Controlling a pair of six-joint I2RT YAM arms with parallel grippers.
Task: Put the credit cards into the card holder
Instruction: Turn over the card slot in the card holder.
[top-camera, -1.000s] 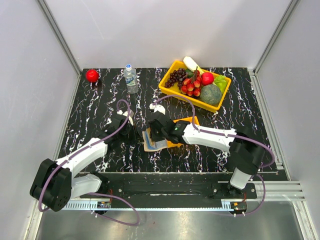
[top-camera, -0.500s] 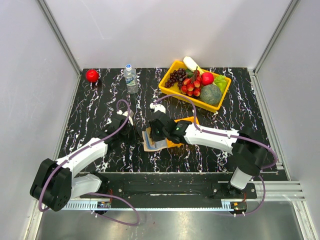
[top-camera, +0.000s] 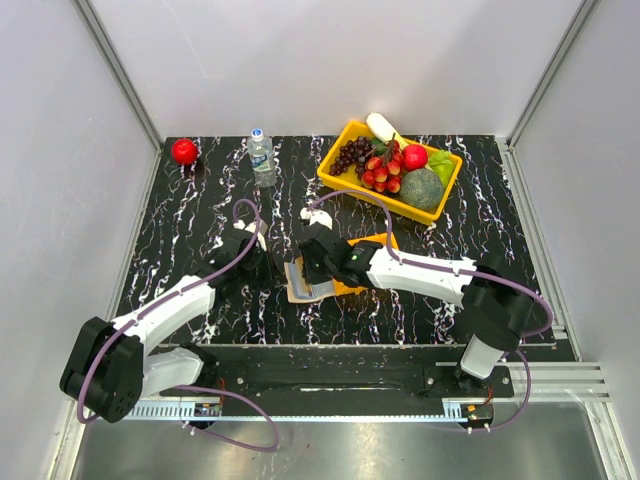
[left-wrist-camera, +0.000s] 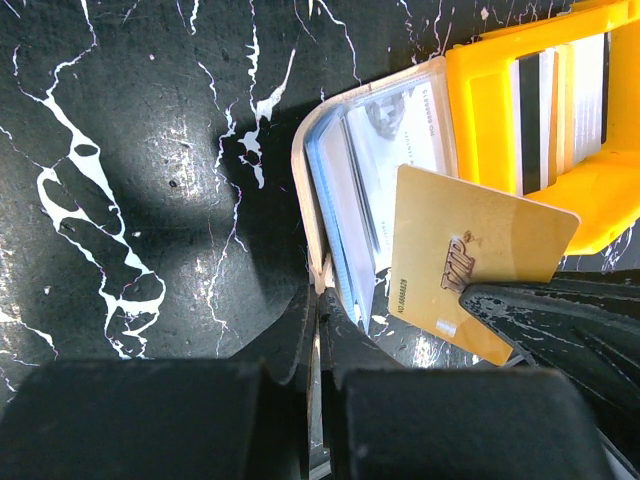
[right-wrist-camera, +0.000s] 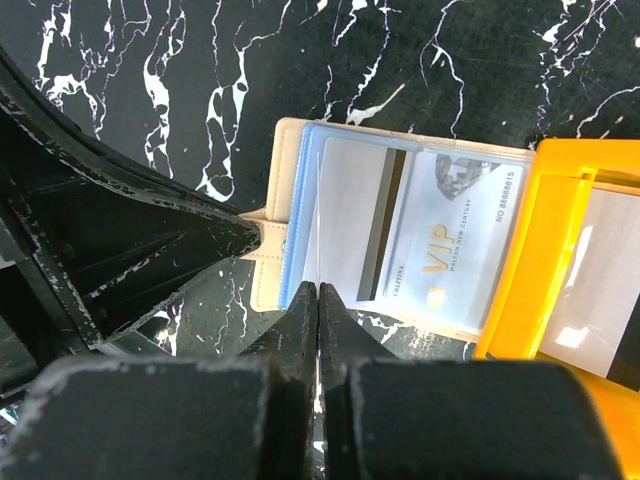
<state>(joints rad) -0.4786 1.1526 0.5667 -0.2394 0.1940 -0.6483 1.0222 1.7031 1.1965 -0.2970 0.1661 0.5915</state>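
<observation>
The tan card holder lies open on the black table, its sleeves holding a light blue VIP card. My left gripper is shut on the holder's beige tab at its near edge. My right gripper is shut on a gold credit card. That card stands on edge over the holder's sleeves and shows as a thin line in the right wrist view. More credit cards stand in the small orange tray beside the holder. In the top view both grippers meet at the holder.
A yellow basket of fruit stands at the back right. A small water bottle and a red apple are at the back left. White walls close in the table on three sides.
My right gripper has shifted slightly left over the card holder with its card. The left arm has stayed where it was.
</observation>
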